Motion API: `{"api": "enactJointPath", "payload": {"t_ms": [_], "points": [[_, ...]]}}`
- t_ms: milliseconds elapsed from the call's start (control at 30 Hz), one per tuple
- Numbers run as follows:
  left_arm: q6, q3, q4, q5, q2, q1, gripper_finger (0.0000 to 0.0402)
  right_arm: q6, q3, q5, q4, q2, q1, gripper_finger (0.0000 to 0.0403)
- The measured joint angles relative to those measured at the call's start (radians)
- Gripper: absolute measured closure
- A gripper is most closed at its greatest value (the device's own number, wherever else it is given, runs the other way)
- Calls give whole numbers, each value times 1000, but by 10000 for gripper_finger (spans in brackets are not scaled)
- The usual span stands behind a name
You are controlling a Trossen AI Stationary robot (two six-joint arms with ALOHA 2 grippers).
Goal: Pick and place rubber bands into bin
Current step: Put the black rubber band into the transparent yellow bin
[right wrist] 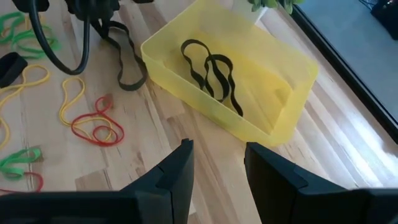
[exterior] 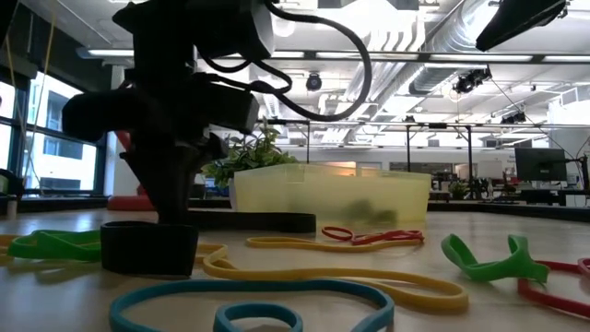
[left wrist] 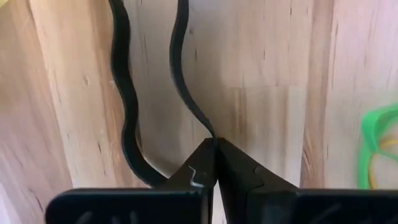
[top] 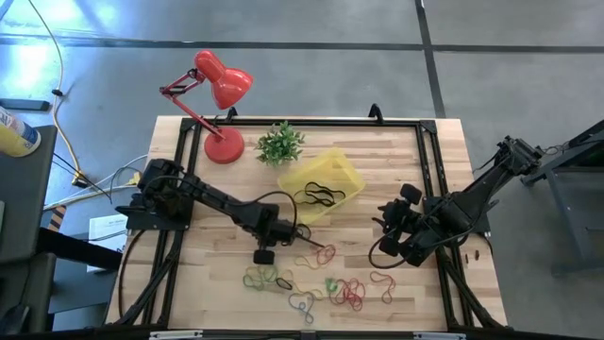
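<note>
Black rubber band (left wrist: 127, 106) in pinched left gripper (left wrist: 214, 146); apparently beside bin (right wrist: 249, 127)

A dark arm (exterior: 175, 120) fills the upper left; the yellow bin (exterior: 330, 195) stands at centre, coloured rubber bands (exterior: 332, 272) across the bottom.

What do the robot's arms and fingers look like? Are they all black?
Yes, mostly. Both arms are dark and jointed, with black cables looping along them. The left gripper has two black, wedge-shaped fingers with little stepped notches. The right gripper has two broad, flat black fingers on a dark crossbar.
</note>
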Motion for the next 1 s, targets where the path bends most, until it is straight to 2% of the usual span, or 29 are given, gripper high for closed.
{"api": "enactJointPath", "payload": {"t_ms": [167,333,600,733,1000], "points": [[91,67,-112,59,-70,-1,399,3,0,29,8,0,0,269],[179,159,-237,60,-144,-1,401,2,0,37,11,0,0,269],[318,350,-350,-108,-203,19,401,1,0,40,15,0,-37,269],[400,404,-325,-170,-203,68,401,0,0,40,19,0,-62,269],[550,408,-244,-177,-196,217,401,-1,0,33,42,0,-86,269]]}}
